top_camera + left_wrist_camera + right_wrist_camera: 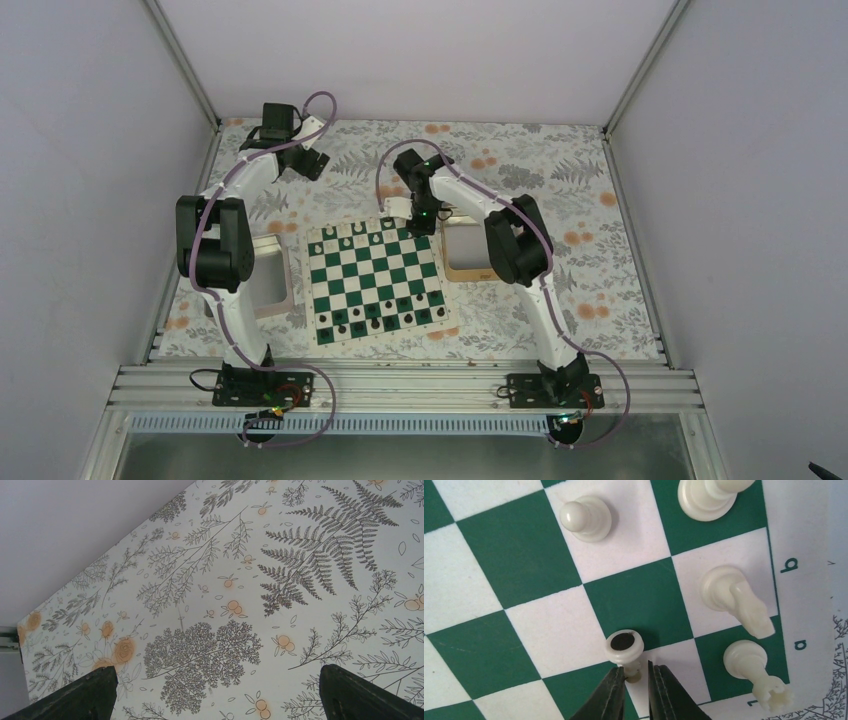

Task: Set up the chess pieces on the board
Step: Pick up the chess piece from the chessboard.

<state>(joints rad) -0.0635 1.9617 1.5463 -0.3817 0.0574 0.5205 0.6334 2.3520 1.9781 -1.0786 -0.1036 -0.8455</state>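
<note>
The green and white board lies mid-table. My right gripper hangs low over its far right corner. Its jaws are almost together on the thin end of a small white chess piece. That piece is tipped over, with its dark-felted base turned toward the camera. The left finger touches it and a thin slit shows on the right side. Close by stand a white pawn, a knight and a rook. My left gripper is open above bare patterned cloth at the far left.
Dark pieces fill the board's near rows and white ones its far rows. A tan tin sits just right of the board, under the right arm. A grey tray lies to the left of the board. Walls enclose the table.
</note>
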